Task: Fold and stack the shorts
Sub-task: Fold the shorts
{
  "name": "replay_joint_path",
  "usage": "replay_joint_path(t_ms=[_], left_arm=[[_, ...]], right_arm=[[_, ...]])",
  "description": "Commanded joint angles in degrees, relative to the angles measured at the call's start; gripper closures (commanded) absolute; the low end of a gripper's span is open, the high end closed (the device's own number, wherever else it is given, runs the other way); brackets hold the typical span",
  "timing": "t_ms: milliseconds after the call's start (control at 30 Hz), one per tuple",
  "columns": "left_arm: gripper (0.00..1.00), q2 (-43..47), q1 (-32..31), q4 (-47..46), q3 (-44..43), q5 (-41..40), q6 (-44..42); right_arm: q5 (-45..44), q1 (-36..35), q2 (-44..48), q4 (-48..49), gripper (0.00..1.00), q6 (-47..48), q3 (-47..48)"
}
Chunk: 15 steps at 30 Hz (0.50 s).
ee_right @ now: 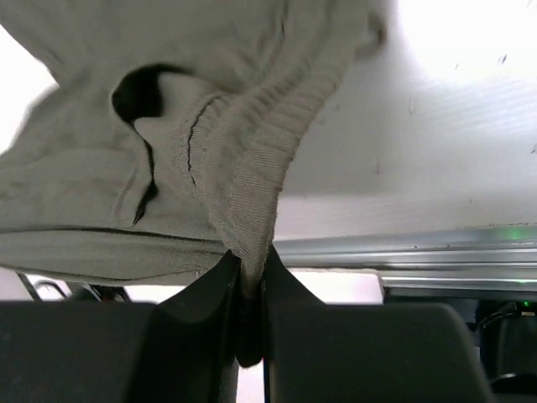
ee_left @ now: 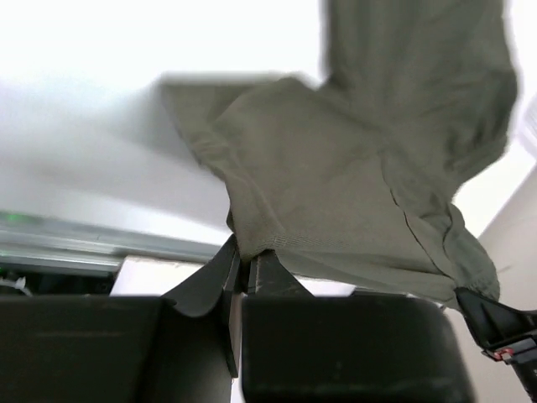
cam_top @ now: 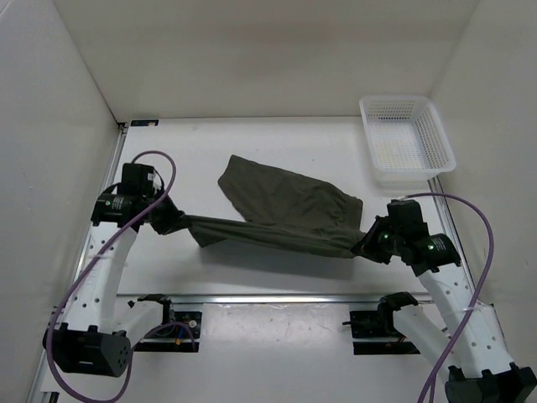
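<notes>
The dark olive-green shorts (cam_top: 285,210) hang stretched between my two grippers, their far part still lying on the white table (cam_top: 193,151). My left gripper (cam_top: 178,222) is shut on the shorts' left near corner; in the left wrist view the fabric (ee_left: 336,168) is pinched at the gripper (ee_left: 243,256). My right gripper (cam_top: 362,248) is shut on the ribbed waistband end (ee_right: 252,185), clamped at the gripper (ee_right: 249,262). No drawstring shows.
A white mesh basket (cam_top: 407,138) stands at the table's far right corner. A metal rail (cam_top: 268,296) runs along the near edge in front of the arm bases. White walls close in the left, back and right sides.
</notes>
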State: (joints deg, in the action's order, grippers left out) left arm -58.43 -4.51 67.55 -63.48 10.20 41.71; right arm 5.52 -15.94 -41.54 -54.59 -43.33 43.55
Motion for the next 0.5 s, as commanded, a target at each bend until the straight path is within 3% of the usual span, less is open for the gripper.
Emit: replay_joint_path(t_ms=[0, 167, 467], left_arm=[[0.90, -7.5, 0.9, -3.9, -9.5, -7.4, -3.6], [0.90, -24.8, -2.2, -4.6, -25.2, -11.7, -6.0], [0.90, -57.6, -5.5, -2.0, -57.8, -12.2, -8.8]], right_arm=[[-12.7, 0.3, -2.7, -3.9, 1.00, -0.3, 5.0], [-18.7, 0.3, -15.8, -1.4, 1.00, -2.3, 12.2], [-24.7, 2.3, -39.2, 5.2, 1.00, 1.6, 26.8]])
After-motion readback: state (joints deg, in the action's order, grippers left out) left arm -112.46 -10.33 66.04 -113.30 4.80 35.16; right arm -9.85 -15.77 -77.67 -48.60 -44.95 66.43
